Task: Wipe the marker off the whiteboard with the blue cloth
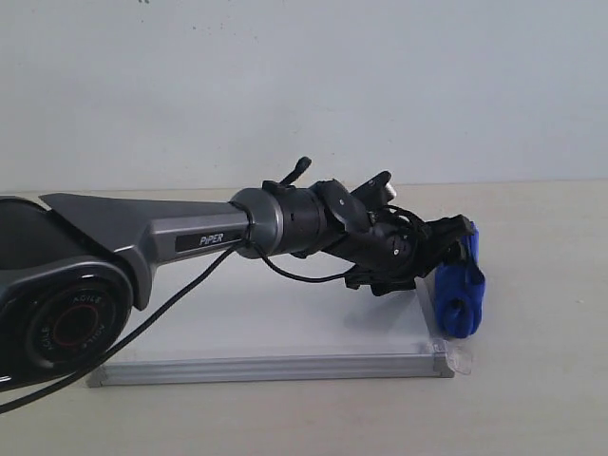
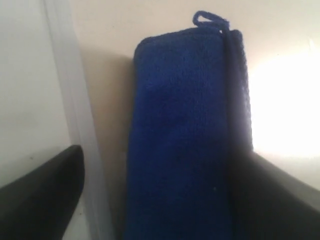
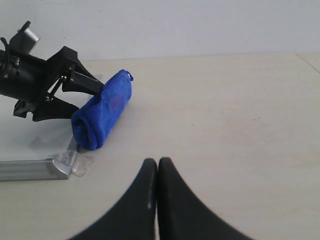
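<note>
The blue cloth [image 1: 461, 290] [image 2: 180, 140] [image 3: 102, 110] lies as a thick roll on the table just outside the right frame edge of the whiteboard [image 1: 285, 328] [image 2: 25, 90] [image 3: 30, 169], near its front right corner. My left gripper [image 1: 446, 261] [image 2: 165, 155] [image 3: 90, 100] is open and straddles the roll. One finger stands over the board with a gap to the cloth, and the other rests against the cloth's far side. The marker is hidden; my left arm covers much of the board. My right gripper [image 3: 157, 161] hangs shut and empty over bare table, well to the right of the cloth.
A clear tape tab [image 1: 463, 359] [image 3: 75, 162] sticks out at the board's front right corner. Beige tabletop [image 3: 225, 115] stretches to the right of the cloth. A white wall [image 1: 304, 85] rises behind the table.
</note>
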